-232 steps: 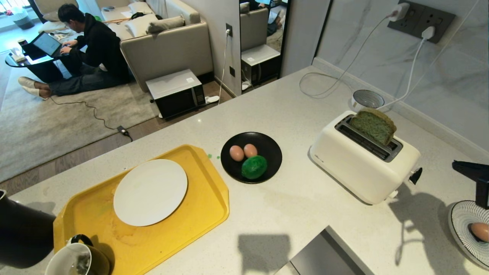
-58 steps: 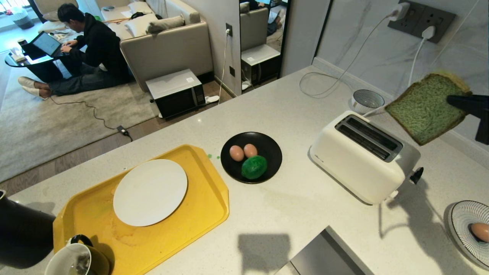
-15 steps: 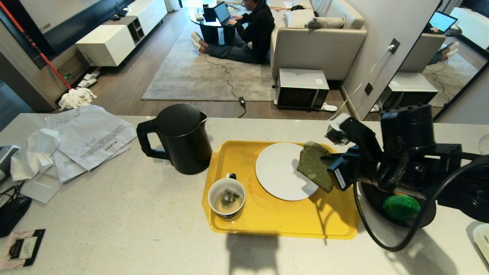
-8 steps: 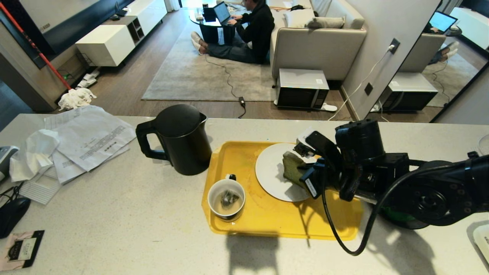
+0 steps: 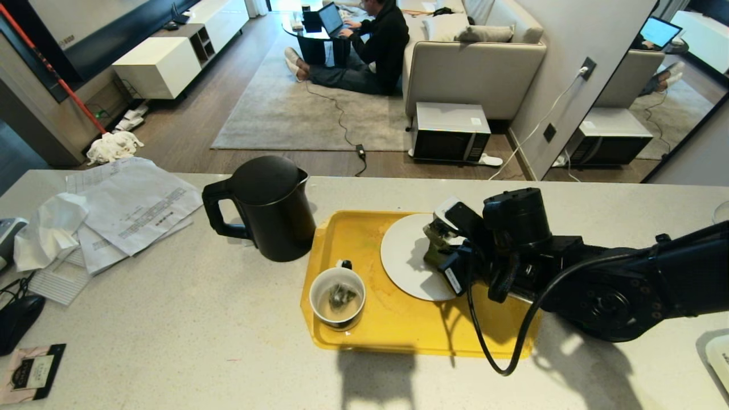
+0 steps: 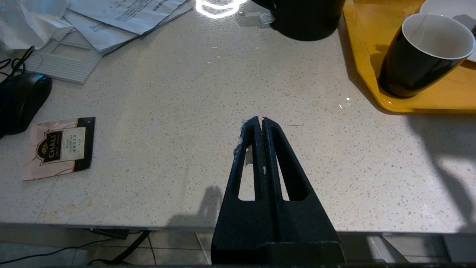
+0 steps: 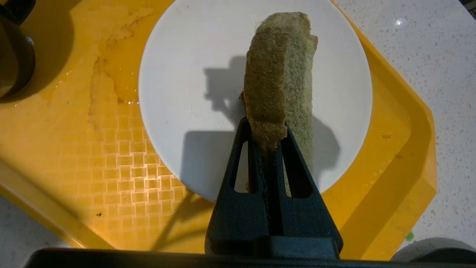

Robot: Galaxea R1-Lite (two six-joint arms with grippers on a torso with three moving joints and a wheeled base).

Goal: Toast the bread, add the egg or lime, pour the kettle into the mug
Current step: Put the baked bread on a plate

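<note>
My right gripper (image 7: 266, 128) is shut on the crust edge of the pale green bread (image 7: 279, 74). It holds the slice on edge just over the white plate (image 7: 186, 74) on the yellow tray (image 7: 74, 130). In the head view the arm covers most of the bread (image 5: 434, 246) above the plate (image 5: 401, 259). The black kettle (image 5: 267, 210) stands left of the tray (image 5: 398, 336). The mug (image 5: 338, 296) sits on the tray's near left corner with a tea bag inside. The egg and the lime are hidden behind the right arm. My left gripper (image 6: 262, 121) is shut and empty over the counter.
Papers and a tissue (image 5: 114, 210) lie at the counter's far left. A computer mouse (image 6: 20, 96) and a tea packet (image 6: 59, 147) lie nearer its front edge. A person sits on the floor with a laptop (image 5: 376, 40) beyond the counter.
The right arm has moved left and lower with the bread, from the toaster to over the plate. The left gripper has moved a little.
</note>
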